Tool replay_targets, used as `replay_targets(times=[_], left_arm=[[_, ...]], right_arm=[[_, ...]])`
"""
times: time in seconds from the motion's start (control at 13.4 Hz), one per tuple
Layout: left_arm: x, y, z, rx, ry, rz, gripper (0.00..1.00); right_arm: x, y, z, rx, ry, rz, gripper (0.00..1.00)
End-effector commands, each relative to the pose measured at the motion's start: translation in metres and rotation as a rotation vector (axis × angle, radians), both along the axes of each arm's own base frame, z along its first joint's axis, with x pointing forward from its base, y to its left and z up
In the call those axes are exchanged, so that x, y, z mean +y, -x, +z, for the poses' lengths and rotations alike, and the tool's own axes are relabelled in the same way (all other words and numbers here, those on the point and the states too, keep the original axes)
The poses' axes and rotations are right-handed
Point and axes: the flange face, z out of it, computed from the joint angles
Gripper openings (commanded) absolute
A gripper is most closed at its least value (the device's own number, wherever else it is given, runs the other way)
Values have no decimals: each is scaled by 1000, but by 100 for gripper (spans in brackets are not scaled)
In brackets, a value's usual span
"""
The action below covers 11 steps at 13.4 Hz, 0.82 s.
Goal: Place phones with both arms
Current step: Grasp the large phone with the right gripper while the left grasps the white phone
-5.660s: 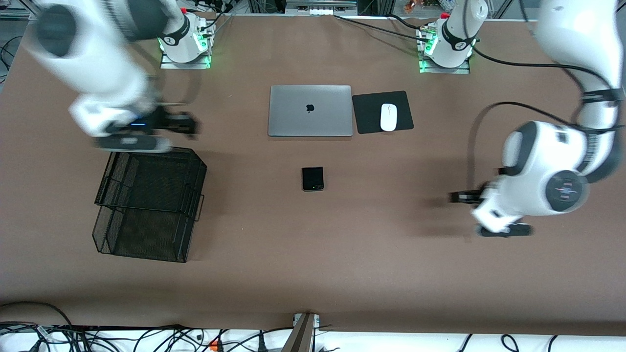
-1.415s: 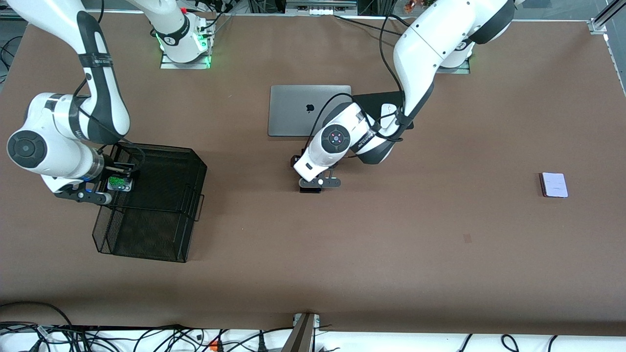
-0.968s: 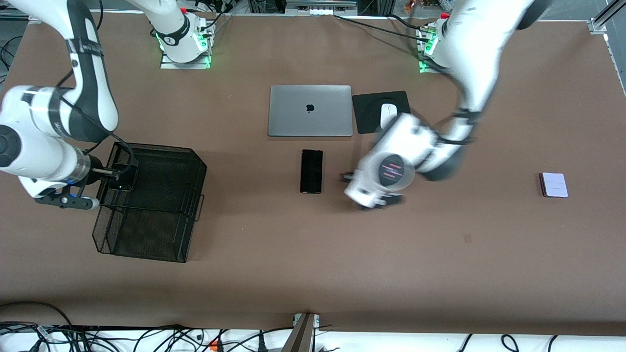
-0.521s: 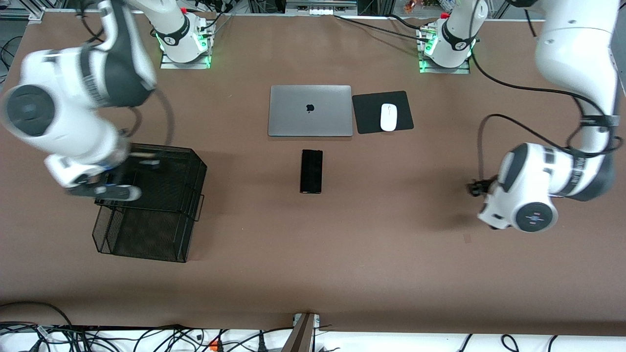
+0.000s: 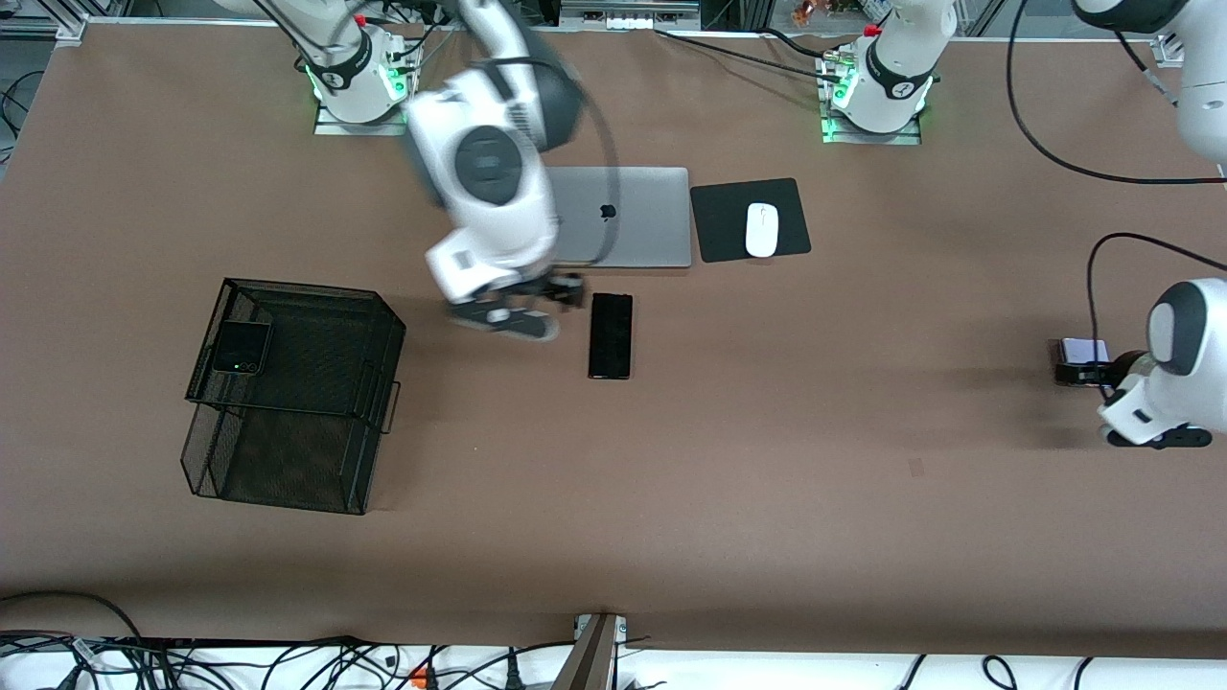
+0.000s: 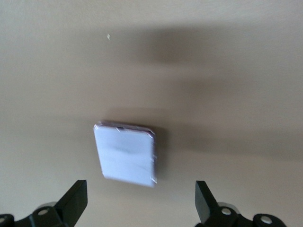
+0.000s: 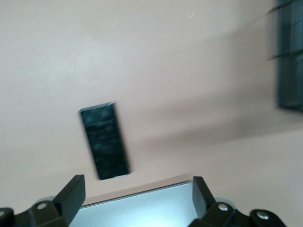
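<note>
A long black slab phone (image 5: 611, 335) (image 7: 104, 141) lies mid-table, just nearer the front camera than the grey laptop (image 5: 633, 216). My right gripper (image 5: 566, 290) (image 7: 137, 198) hangs open and empty over the laptop's near edge, beside that phone. A small black flip phone (image 5: 240, 347) rests in the upper tier of the black mesh tray (image 5: 316, 316). The white-pink flip phone (image 5: 1084, 350) (image 6: 125, 153) lies toward the left arm's end of the table. My left gripper (image 5: 1081, 374) (image 6: 139, 208) hovers open just over it, fingers (image 6: 73, 204) apart from the phone.
A white mouse (image 5: 761, 229) sits on a black pad (image 5: 729, 235) beside the laptop. The mesh tray's edge (image 7: 289, 56) shows in the right wrist view. Bare brown tabletop lies nearer the front camera.
The right arm has swung from the mesh tray to the table's middle, leaving the black flip phone in the tray. The left arm has moved out over the white-pink phone.
</note>
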Motion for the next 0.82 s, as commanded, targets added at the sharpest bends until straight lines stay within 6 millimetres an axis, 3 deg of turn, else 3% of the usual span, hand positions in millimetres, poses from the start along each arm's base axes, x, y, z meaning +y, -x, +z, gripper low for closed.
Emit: replay_targets(times=[0.0,0.15,0.22,0.45,0.74], left_arm=[[20,18,-6,-56,122,-60,100],[30,23,-9,-79,176,-127,100],[45,30,-11,-91,195,-98,100],[56,53,-38,-140,241,-36,100],[59,59,-51,-198,231,-32,100]], right_arm=[[31,7,-31,17,-38,-38,100],[50,22,-75,2,-23,2,100],[51,23,-96,-10,-21,11,100],[57,30,-155,-35,-21,25,100],[63,38,-196,-39,-14,42,100]])
